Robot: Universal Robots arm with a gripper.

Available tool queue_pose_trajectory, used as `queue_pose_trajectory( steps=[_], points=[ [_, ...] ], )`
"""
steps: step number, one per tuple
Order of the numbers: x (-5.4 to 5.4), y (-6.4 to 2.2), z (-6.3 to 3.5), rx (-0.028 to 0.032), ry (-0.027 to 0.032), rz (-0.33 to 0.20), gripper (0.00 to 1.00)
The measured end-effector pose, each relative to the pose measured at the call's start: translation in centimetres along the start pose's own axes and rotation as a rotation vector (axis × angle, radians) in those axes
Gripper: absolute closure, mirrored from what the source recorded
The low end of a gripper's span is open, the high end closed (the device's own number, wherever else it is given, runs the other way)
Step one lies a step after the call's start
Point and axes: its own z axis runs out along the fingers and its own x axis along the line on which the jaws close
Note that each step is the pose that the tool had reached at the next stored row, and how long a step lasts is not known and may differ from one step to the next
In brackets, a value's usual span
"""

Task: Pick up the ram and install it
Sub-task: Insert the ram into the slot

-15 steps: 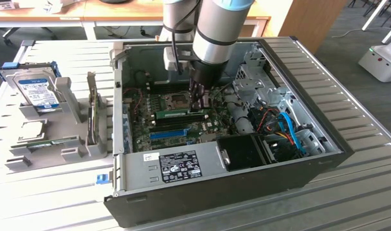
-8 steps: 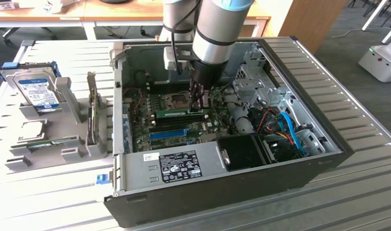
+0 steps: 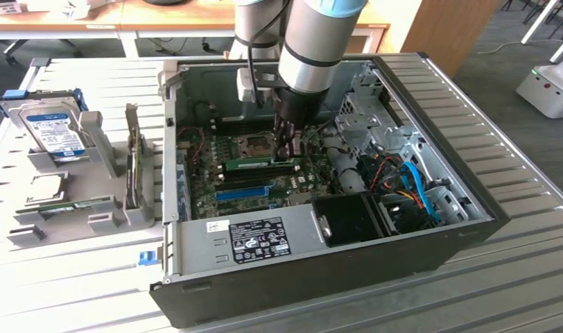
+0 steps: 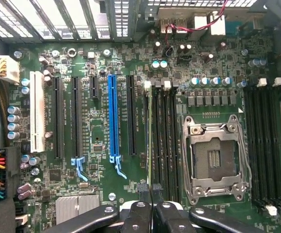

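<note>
A robotics lab or workshop: an opened computer case (image 3: 356, 272) on a slatted metal bench (image 3: 531, 277), office desks (image 3: 41, 24) behind.

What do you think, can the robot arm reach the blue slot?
Probably yes: the case lies open, nothing covers the blue slot, and the end effector sits close by at the memory slots.

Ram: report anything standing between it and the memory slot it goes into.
Nothing visible does. The ram, with the fingers shut on it, already stands edge-on in line with the memory slots beside the CPU socket; no cable crosses there.
</note>
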Motion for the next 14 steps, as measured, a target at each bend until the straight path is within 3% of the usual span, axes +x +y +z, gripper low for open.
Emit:
queue_pose_trajectory(
  steps=[4,14],
  points=[
    [0.05,-0.04,0.51,0.0000,0.0000,0.000,0.88],
    [-0.16,-0.02,0.59,0.0000,0.0000,0.000,0.88]
  ],
)
